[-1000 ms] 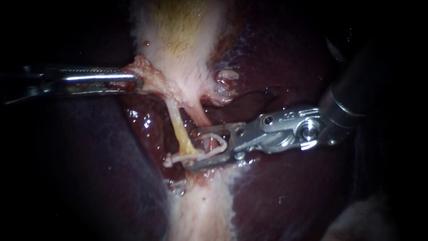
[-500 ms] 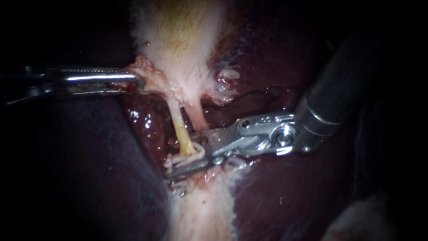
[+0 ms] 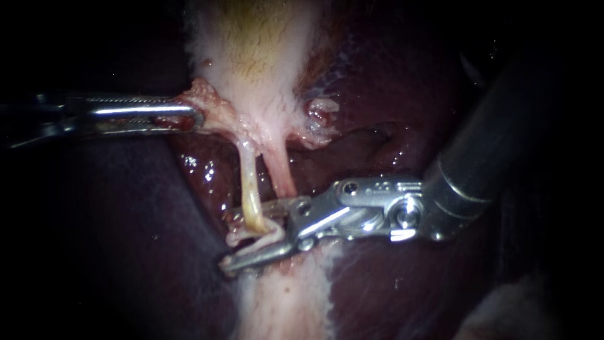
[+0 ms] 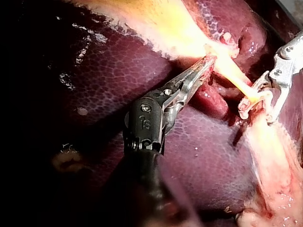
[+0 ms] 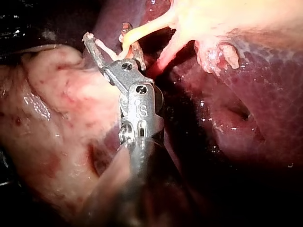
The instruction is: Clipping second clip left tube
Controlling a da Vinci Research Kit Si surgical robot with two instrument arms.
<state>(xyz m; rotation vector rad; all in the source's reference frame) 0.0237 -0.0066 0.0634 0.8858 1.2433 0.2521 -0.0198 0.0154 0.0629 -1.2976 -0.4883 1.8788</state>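
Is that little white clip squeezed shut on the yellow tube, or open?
Open: the clip lies with arms apart in the spread jaws of the right tool, straddling the left tube.

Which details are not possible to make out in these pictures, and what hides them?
Endoscope view: the lower end of the left tube, behind the clip and my right instrument.
Endoscope view: whether the clip is closed around the tube; too small.
Endoscope view: how much tissue my left instrument grips; its claw covers it.
Right wrist view: my left instrument, outside the picture.
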